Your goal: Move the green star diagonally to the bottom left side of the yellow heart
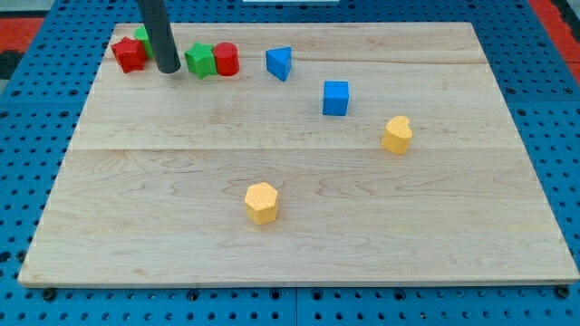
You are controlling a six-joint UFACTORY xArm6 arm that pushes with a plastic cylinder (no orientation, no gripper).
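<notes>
The green star [200,60] lies near the view's top left, touching a red cylinder [226,59] on its right. My tip [168,68] rests on the board just left of the green star, a small gap between them. The yellow heart [396,134] lies right of centre, far from the star. The rod partly hides a second green block [142,36] behind it.
A red star [129,53] lies left of my tip. A blue triangle [279,62] and a blue cube [335,98] lie between the star and the heart. A yellow hexagon [261,203] lies near the centre bottom. The wooden board [299,254] rests on a blue pegboard.
</notes>
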